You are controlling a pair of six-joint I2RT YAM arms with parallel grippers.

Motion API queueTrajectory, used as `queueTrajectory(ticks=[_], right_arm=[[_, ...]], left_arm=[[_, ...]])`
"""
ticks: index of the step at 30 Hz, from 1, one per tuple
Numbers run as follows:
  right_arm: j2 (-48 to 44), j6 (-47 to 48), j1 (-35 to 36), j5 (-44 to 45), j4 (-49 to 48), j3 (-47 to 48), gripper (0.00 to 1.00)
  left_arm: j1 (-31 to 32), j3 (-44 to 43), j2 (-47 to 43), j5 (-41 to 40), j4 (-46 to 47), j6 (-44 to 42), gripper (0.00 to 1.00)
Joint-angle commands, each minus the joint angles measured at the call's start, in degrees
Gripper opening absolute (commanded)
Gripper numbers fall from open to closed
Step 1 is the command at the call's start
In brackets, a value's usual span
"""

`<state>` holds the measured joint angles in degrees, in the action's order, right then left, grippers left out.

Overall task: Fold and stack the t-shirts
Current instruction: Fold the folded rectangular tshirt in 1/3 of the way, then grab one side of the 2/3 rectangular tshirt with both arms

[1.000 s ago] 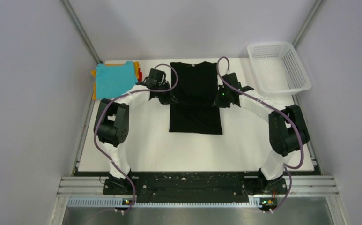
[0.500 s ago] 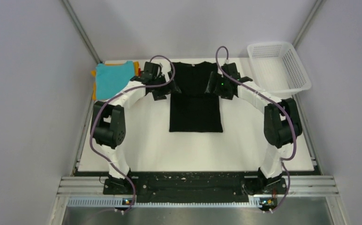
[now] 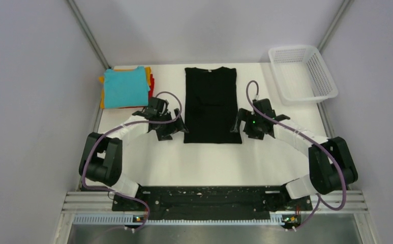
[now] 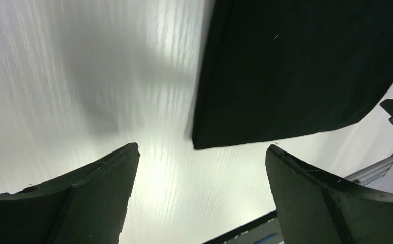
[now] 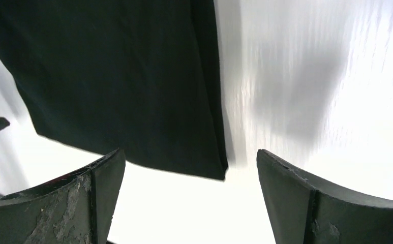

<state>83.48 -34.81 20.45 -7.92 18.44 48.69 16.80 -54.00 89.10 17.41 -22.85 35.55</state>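
First, the top view. On the bench (image 3: 209, 162) the black t-shirt (image 3: 212, 104) lay flat at mid-width, collar at the far edge and hem toward the arms. It showed as a long narrow rectangle with no sleeves sticking out, so I judged the side folds done and the lengthwise fold not yet made. Just beside its near-left corner sat the left tool (image 3: 173, 128), and just beside its near-right corner the right tool (image 3: 241, 124). Both gaped wide and carried nothing. At far left sat a folded stack, well apart from the black one: teal t-shirt (image 3: 125, 87) on top, with an orange-yellow t-shirt (image 3: 101, 94) and a red t-shirt (image 3: 152, 81) showing at the edges under it. At far right stood a white basket (image 3: 331, 94).

Left wrist view, blurred. The fingers (image 4: 97, 195) were spread fully, with mostly bare bench between them and the hem corner reaching into the far end of the gap. No contact with cloth, as far as I could tell.

Right wrist view, also blurred. The fingers (image 5: 306, 203) were wide apart with nothing held. The hem corner lay ahead of the gap, and a doubled edge was visible along the shirt's right side.

Risks, as judged:
- A pinch at either corner could catch only the upper layer, and the tucked side would fall open on lifting.
- Unequal lift or travel between the two tools would skew the fold.
- Too shallow a bite on soft cloth could slip mid-carry.
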Motion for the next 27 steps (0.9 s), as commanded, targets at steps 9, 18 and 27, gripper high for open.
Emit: queueTrajectory(ticks=[9, 18, 27], right_arm=[[-4.7, -2.8, -0.2, -4.6, -7.8, -8.9, 0.98], [-5.2, -4.2, -0.2, -2.5, -8.3, -11.1, 0.96], [-5.9, -4.9, -0.2, -1.8, -9.4, -12.8, 0.96]], left_arm=[[0.5, 5.9, 1.8, 3.9, 10.3, 4.8, 0.87], [1.7, 6.8, 4.7, 5.0, 11.2, 5.7, 0.56], [3.2, 7.9, 5.9, 3.5, 10.8, 6.1, 0.41]])
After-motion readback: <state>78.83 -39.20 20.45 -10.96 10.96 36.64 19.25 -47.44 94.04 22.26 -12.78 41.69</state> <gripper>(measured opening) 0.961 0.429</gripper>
